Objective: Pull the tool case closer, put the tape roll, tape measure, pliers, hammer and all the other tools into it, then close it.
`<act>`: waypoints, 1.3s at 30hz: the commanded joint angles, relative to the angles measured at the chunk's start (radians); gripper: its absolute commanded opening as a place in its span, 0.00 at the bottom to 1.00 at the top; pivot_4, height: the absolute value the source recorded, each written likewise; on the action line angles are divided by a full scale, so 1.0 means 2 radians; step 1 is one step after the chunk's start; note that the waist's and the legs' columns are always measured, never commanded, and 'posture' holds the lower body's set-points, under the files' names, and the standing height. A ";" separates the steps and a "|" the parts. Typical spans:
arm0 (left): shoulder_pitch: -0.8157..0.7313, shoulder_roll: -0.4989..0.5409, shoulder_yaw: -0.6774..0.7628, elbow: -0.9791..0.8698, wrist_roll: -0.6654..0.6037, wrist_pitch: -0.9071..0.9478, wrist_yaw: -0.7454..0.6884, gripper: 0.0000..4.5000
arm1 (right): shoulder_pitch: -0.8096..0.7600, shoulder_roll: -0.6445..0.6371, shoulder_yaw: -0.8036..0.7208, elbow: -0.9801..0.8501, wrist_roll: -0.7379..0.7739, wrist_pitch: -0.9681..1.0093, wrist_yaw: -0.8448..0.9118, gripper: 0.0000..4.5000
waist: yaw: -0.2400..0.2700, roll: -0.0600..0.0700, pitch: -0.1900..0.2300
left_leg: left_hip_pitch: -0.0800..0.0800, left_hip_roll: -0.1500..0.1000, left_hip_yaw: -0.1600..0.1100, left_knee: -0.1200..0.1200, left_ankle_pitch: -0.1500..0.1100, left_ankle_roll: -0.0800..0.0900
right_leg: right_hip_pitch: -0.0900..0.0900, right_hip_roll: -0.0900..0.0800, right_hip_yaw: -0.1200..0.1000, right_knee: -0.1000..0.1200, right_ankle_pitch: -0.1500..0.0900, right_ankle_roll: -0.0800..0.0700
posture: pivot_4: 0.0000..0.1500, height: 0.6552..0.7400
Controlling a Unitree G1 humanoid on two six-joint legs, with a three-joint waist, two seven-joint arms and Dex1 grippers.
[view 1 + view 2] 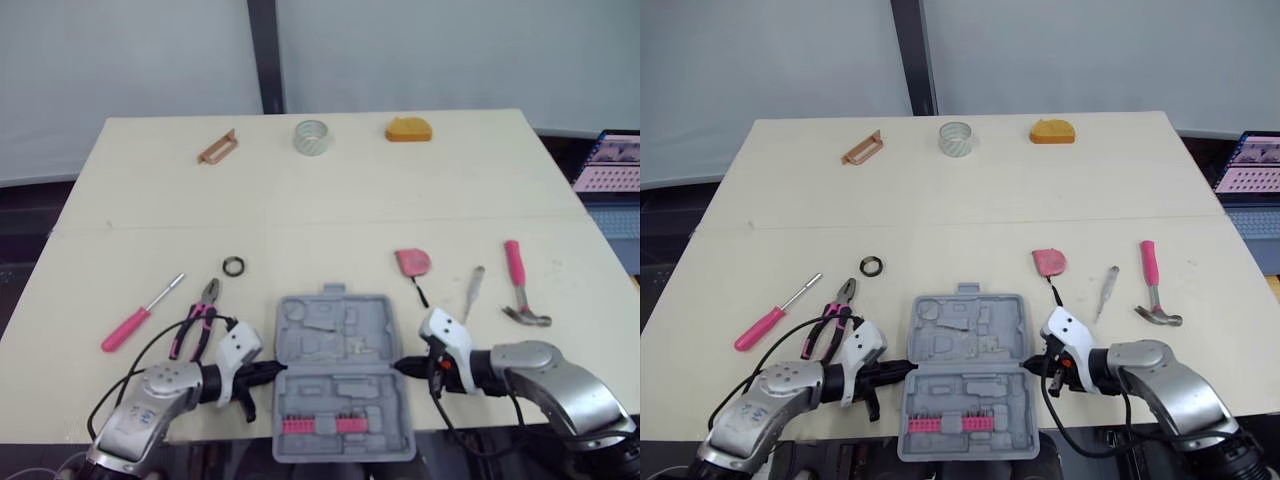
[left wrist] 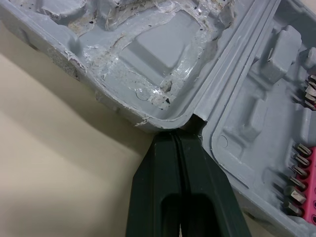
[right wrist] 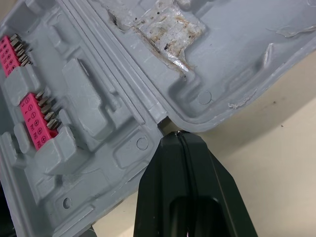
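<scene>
The grey tool case [image 1: 340, 370] lies open at the table's near edge, with pink bit holders [image 1: 322, 424] in its near half. My left gripper [image 1: 278, 369] is shut, its tip against the case's left hinge end [image 2: 195, 121]. My right gripper [image 1: 400, 368] is shut too, its tip at the right hinge end [image 3: 163, 121]. Pink-handled pliers [image 1: 200, 312] and a pink screwdriver [image 1: 140, 313] lie left of the case. To its right are a pink tape measure [image 1: 413, 262], a small grey tool [image 1: 472, 292] and a pink hammer [image 1: 520, 287]. The tape roll [image 1: 312, 137] stands far back.
A black ring [image 1: 233, 266] lies left of centre. At the back sit a brown bracket [image 1: 218, 147] and an orange block [image 1: 408, 129]. The case's near half reaches past the table's front edge. A laptop [image 1: 612, 165] sits off the table's right side.
</scene>
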 commanded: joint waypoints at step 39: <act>0.060 0.046 0.173 -0.083 -0.100 -0.009 -0.035 0.01 | 0.055 -0.052 -0.108 -0.009 0.039 -0.056 0.022 0.00 | 0.000 0.000 0.000 | 0.000 0.000 0.000 0.000 0.000 0.000 | 0.000 0.000 0.000 0.000 0.000 0.000 | 1.00 1.00</act>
